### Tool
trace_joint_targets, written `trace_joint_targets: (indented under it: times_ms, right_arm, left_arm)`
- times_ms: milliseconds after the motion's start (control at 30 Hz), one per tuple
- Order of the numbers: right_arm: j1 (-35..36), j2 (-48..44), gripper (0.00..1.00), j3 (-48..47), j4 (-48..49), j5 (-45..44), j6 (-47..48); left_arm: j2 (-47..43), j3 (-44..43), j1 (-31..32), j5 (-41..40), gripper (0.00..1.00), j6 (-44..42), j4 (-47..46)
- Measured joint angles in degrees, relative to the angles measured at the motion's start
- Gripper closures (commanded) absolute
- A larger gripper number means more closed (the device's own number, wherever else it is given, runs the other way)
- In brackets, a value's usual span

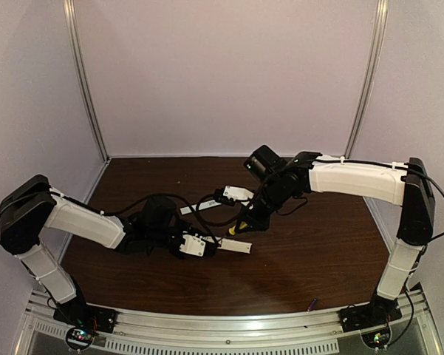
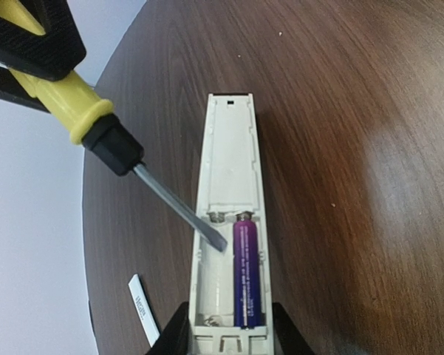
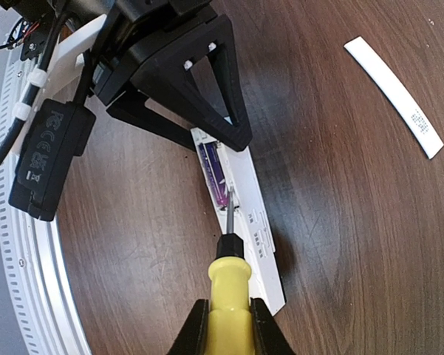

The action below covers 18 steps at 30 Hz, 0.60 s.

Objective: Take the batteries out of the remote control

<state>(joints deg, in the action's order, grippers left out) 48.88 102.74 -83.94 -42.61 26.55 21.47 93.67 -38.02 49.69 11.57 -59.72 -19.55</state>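
Observation:
The white remote control point(image 2: 229, 163) lies on the table with its battery bay open and facing up. My left gripper point(image 2: 229, 336) is shut on its near end, one finger on each side. One purple-blue battery point(image 2: 245, 270) sits in the right slot; the left slot is empty. My right gripper point(image 3: 229, 333) is shut on the yellow-handled screwdriver point(image 3: 229, 288), whose blade tip point(image 2: 218, 242) rests in the empty slot beside the battery point(image 3: 210, 174). A second battery point(image 1: 312, 303) lies on the table near the front edge. In the top view the grippers point(image 1: 199, 244) point(image 1: 245, 222) meet over the remote point(image 1: 235, 247).
The flat white cover strip point(image 3: 394, 95) lies loose on the table beyond the remote; it also shows in the left wrist view point(image 2: 142, 307) and the top view point(image 1: 188, 210). A metal rail point(image 1: 222, 329) runs along the table's front edge.

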Motion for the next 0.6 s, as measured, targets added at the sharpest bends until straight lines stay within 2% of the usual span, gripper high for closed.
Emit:
trace_joint_targets:
  times_ms: [600]
  right_arm:
    - [0.0, -0.2, 1.00, 0.3, -0.1, 0.3, 0.7]
  left_arm:
    - [0.0, 0.0, 0.3, -0.2, 1.00, -0.9, -0.1]
